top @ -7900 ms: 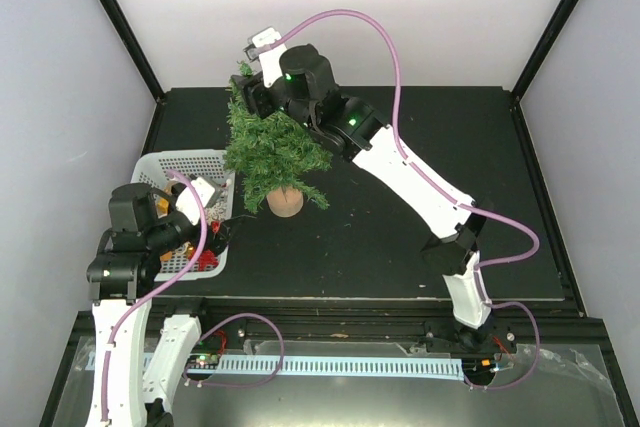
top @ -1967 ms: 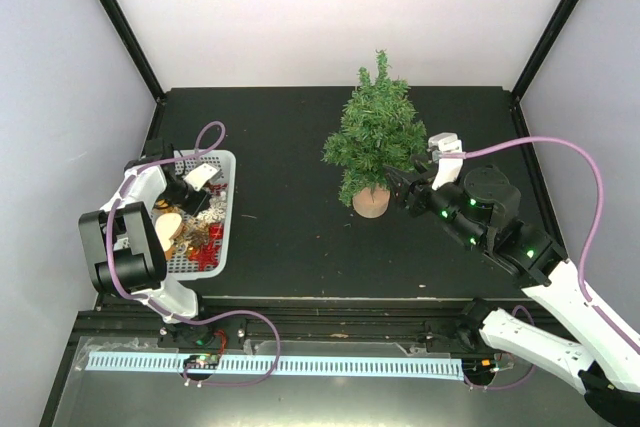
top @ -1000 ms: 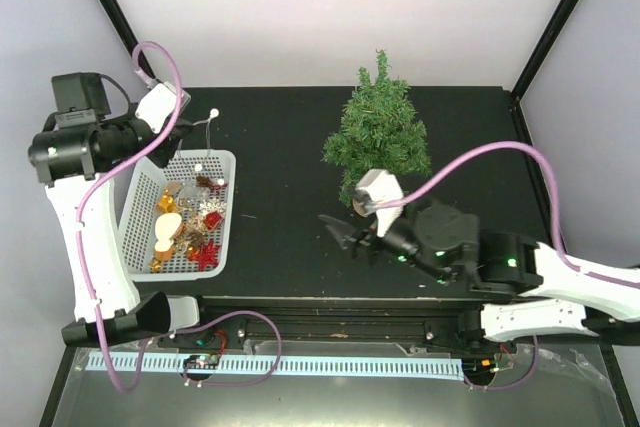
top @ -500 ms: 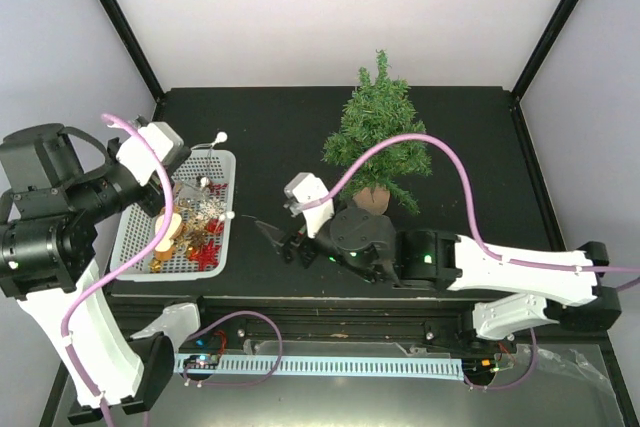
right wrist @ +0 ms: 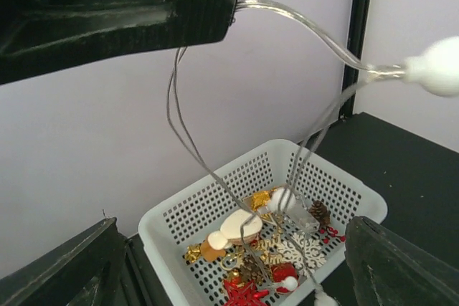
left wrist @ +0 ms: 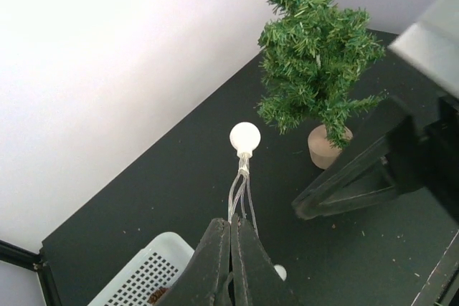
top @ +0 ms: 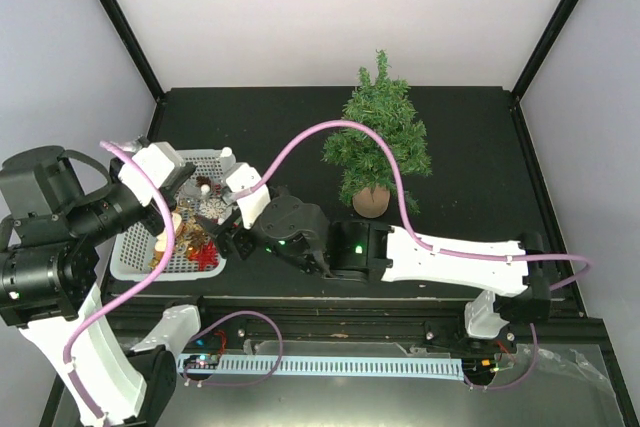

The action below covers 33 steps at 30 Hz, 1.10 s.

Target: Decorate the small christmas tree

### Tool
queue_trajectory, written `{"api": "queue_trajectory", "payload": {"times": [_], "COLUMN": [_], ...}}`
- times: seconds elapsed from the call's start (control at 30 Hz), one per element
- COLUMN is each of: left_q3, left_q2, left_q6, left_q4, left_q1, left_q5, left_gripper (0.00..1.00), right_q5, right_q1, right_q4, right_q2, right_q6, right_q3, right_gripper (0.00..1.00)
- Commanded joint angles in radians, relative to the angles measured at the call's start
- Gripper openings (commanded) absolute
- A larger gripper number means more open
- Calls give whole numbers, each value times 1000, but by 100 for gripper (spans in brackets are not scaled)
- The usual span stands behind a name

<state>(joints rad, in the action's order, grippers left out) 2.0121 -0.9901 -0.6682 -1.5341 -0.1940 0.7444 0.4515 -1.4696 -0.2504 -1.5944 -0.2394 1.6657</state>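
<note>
Holding light string point(left wrist: 244, 137): left claw point(left wrist: 231, 224) | right claw point(right wrist: 233, 266): wide, nothing gripped | basket point(right wrist: 183, 213): mixed ornaments point(right wrist: 240, 227)

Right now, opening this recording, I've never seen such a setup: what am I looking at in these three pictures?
Two white robot arms are bolted at the near edge of a black table. One picture looks down on both; the other two come from a camera on each wrist. On the table stand a small christmas tree, undecorated, and a white basket of ornaments. The left pincer is shut on a wire of small white bulbs that trails down into the basket. The right pincer is open and empty, hovering beside that basket.
</note>
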Motion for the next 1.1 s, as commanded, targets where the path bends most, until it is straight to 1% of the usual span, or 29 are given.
{"api": "queue_trajectory", "payload": {"times": [0.0, 0.17, 0.37, 0.57, 0.63, 0.67, 0.8, 0.83, 0.97, 1.0, 1.07], "left_q3": [6, 7, 9, 2, -1, -1, -9, -12, -23, -27, -35], "left_q2": [27, 50, 74, 85, 87, 87, 81, 79, 74, 72, 70], "left_q6": [19, 22, 21, 22, 23, 26, 25, 24, 17, 17, 18], "left_q4": [-20, -20, -21, -19, -18, -19, -17, -17, -15, -13, -4], "left_q1": [9, 12, 14, 14, 14, 14, 13, 14, 14, 14, 14], "left_q5": [49, 66, 81, 98, 107, 113, 123, 124, 119, 116, 110], "left_gripper": [1, 1, 2, 2, 2, 1, 2, 2, 1, 2, 2], "right_q5": [19, 67, 106, 117, 120, 119, 107, 104, 85, 80, 74], "right_q1": [-4, 2, 24, 36, 41, 43, 48, 48, 48, 48, 48], "right_q4": [7, 7, 30, 61, 69, 69, 67, 67, 70, 70, 75], "right_q2": [-47, -100, -102, -75, -67, -64, -63, -61, -51, -46, -34], "right_q6": [23, 50, 53, 58, 60, 59, 53, 52, 48, 43, 37], "right_q3": [75, 126, 109, 64, 53, 50, 46, 44, 34, 31, 17], "right_gripper": [84, 84, 83, 74, 66, 64, 63, 61, 45, 43, 42]}}
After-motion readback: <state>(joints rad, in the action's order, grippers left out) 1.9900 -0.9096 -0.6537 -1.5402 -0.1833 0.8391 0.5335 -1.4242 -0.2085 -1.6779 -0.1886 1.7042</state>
